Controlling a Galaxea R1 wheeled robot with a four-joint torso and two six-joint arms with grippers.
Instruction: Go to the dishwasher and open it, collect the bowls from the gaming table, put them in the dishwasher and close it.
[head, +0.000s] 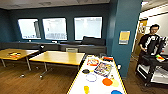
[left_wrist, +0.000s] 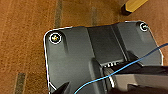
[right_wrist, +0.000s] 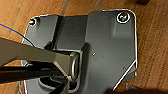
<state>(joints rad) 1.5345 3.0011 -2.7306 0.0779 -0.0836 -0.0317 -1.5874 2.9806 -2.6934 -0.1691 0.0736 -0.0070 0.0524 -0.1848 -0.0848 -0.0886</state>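
glossy pale gaming table (head: 77, 85) top, wood-look floor (head: 30, 80), wooden desks (head: 58, 58)

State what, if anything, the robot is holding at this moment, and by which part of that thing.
It cannot be told. Both wrist views look down at brown floor past the robot's own dark plate. The bowls, such as the orange one, lie untouched on the long table.

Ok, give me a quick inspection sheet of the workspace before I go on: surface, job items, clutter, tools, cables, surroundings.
Surface: gaming table, pale top with yellow edge, directly ahead.
Job's things: orange-red bowl, translucent bowl and dark bowl, all on the table top. Dishwasher: nothing seen.
Clutter: colourful flat boxes, yellow cup, blue dish at the near edge.
Tools: fingers not discernible in the wrist views.
Cables: thin blue cable across the left wrist.
Surroundings: wooden desks, windows, teal pillar, a person with a cart at right, wood floor.
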